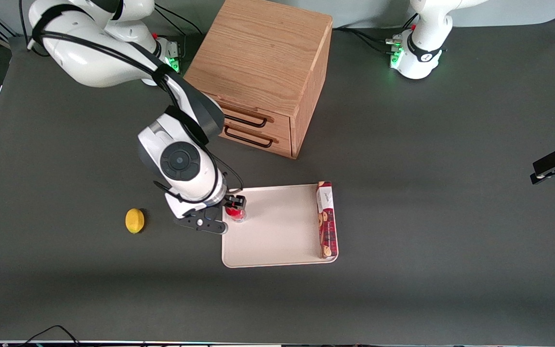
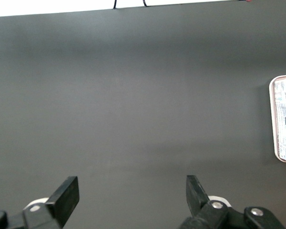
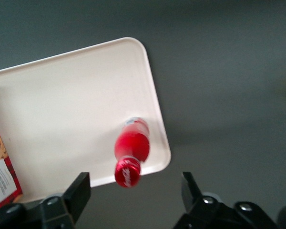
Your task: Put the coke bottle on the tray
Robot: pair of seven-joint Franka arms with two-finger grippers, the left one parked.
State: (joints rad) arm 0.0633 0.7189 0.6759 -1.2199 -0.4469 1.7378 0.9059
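Note:
The coke bottle [image 1: 235, 212] stands upright on the off-white tray [image 1: 277, 226], close to the tray corner nearest the working arm. In the right wrist view the bottle [image 3: 131, 152] shows from above, red cap toward the camera and clear base on the tray [image 3: 76, 109] by its rounded corner. My right gripper [image 1: 233, 206] hangs just above the bottle. The gripper [image 3: 133, 186] is open, its fingers wide apart on either side of the cap and not touching it.
A long red cookie box [image 1: 326, 219] lies along the tray edge toward the parked arm's end; it also shows in the right wrist view [image 3: 2, 162] and the left wrist view [image 2: 285, 119]. A yellow lemon [image 1: 135, 220] lies toward the working arm's end. A wooden drawer cabinet [image 1: 263, 72] stands farther from the camera.

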